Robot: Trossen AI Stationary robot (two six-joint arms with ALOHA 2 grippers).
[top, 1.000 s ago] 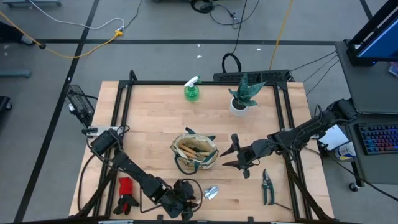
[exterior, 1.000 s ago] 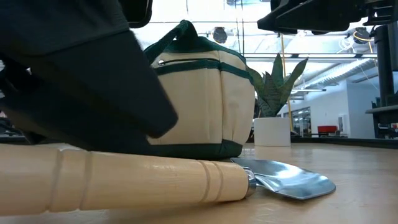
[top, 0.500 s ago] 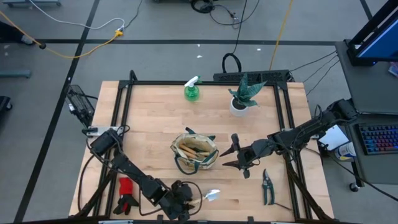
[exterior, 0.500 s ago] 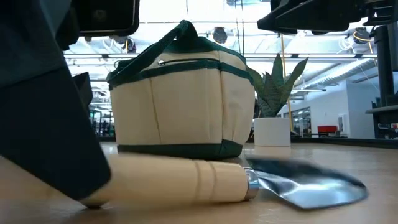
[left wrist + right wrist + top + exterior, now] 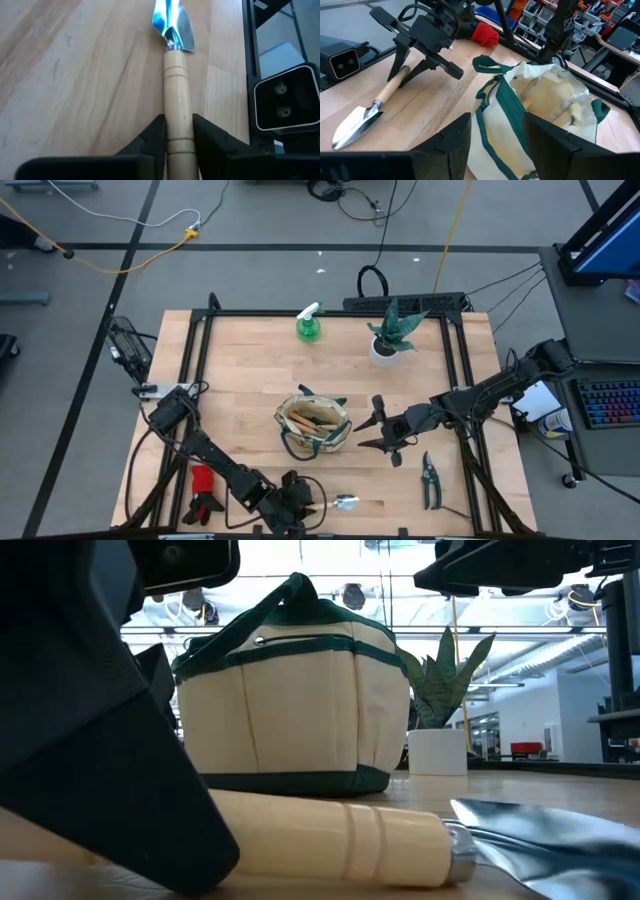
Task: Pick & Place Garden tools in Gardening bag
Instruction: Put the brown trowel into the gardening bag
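Left gripper (image 5: 174, 131) is pinching the small trowel with pale wooden handle and shiny metal blade (image 5: 176, 82), which is lying on the wooden table (image 5: 240, 395) near the beige and green fabric gardening bag (image 5: 313, 427).

The trowel is looking stiff and light, the blade end heavier; the smooth round handle may be slipping, so holding near the blade seems safer. Right gripper (image 5: 495, 134) is hanging spread beside the bag.
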